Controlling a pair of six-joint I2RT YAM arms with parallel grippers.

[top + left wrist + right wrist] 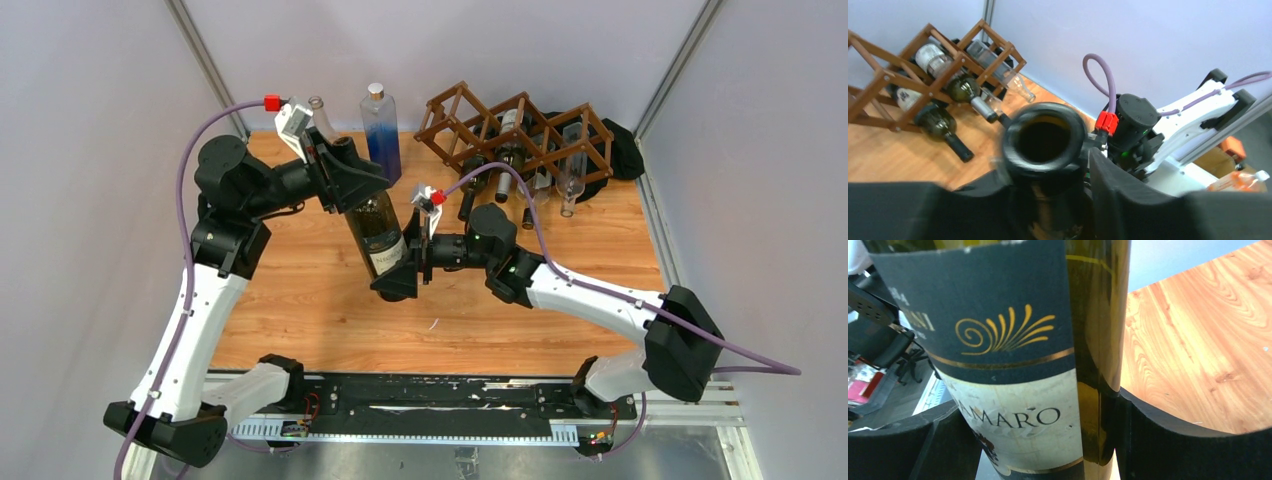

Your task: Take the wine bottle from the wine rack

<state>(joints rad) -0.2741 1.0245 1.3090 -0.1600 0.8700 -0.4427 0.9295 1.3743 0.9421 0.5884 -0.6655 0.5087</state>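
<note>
Green wine bottle [1013, 365] — left tool [1045, 172], right tool [1035, 405] gripping.

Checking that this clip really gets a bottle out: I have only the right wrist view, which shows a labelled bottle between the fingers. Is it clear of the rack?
Observer: Yes. The wine bottle is tilted over mid-table, apart from the wine rack at the back right.
Operator: Is the other arm involved?
Observer: The left gripper sits around the bottle's neck and the right gripper grips its base. I cannot tell whether the left is clamped.
Operator: Is anything else in the rack?
Observer: Several other bottles lie in its cells.
</note>
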